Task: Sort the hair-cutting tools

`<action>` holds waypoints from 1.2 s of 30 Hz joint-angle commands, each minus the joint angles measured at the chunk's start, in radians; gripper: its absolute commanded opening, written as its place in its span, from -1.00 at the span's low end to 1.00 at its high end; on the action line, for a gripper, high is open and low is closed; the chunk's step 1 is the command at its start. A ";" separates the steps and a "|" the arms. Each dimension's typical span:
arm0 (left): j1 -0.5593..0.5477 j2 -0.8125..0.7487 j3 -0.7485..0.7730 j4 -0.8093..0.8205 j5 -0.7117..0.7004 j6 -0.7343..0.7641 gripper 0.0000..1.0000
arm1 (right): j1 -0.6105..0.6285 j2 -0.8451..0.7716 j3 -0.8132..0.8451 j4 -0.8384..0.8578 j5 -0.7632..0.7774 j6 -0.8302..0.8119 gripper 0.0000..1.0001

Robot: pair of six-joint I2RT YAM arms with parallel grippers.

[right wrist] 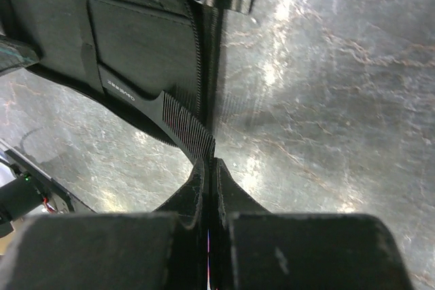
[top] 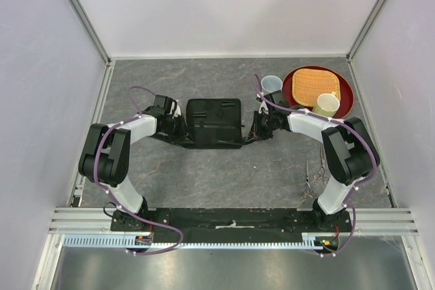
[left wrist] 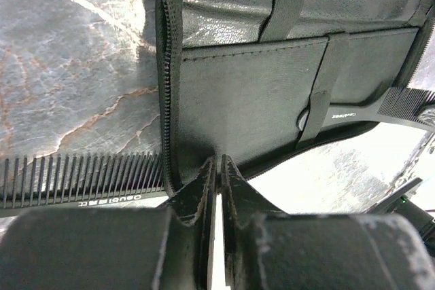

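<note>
Combs come first. The wide comb (left wrist: 81,180) is slim black plastic with coarse, well-spaced teeth. It lies flat on the table (left wrist: 61,59) with one end running under the zip edge of the case (left wrist: 245,93). A line of pale lettering runs along its spine, upside down in the left wrist view and too blurred to read.

The fine comb (right wrist: 166,115) has dense, thin teeth. Its spine is tucked under a strap (right wrist: 87,39) inside the open case, and its toothed end sticks out past the edge. It carries a short white word, also too small to read.

The scissors (top: 314,180), thin and silver, lie on the table by the right arm's base, well apart from the case.

The case is flat, black and rectangular. It has grained, shiny lining, matt fabric pockets, elastic straps and a coarse black zip (left wrist: 165,66) along its side. It sits mid-table between the two wrists.

The left gripper (left wrist: 217,168) is clenched on the case's near edge, just beside the zip. The right gripper (right wrist: 209,168) has its fingers pressed together, with the fine comb's toothed tip and the zip edge right at them. I cannot tell which of the two it pinches.

The table is grey and marbled with rusty veins. At the far right, a round red tray (top: 343,85) holds a woven orange mat (top: 314,83) and a cream cup (top: 327,104). A pale cup (top: 272,85) stands just beside the tray.
</note>
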 commanded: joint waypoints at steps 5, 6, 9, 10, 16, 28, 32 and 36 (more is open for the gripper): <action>-0.010 -0.043 -0.018 -0.030 -0.033 0.006 -0.95 | 0.033 0.062 0.073 0.026 0.002 -0.005 -1.00; -0.012 -0.046 -0.020 -0.028 -0.033 0.006 -0.95 | 0.036 0.066 0.076 0.029 -0.004 -0.006 -1.00; -0.012 -0.049 -0.021 -0.028 -0.032 0.008 -0.95 | 0.050 0.075 0.077 0.043 -0.019 -0.005 -1.00; -0.013 -0.053 -0.023 -0.028 -0.033 0.008 -0.95 | 0.059 0.078 0.077 0.046 -0.023 -0.003 -1.00; -0.016 -0.088 -0.021 -0.044 -0.041 0.011 -0.95 | 0.093 0.120 0.080 0.112 -0.038 0.017 -1.00; -0.019 -0.100 -0.030 -0.057 -0.072 0.003 -0.95 | 0.147 0.192 0.094 0.244 -0.046 0.058 -1.00; -0.019 -0.103 -0.032 -0.062 -0.073 0.011 -0.95 | 0.167 0.213 0.094 0.270 -0.043 0.076 -1.00; -0.021 -0.092 -0.032 -0.062 -0.066 0.009 -0.95 | 0.176 0.218 0.086 0.276 -0.027 0.096 -1.00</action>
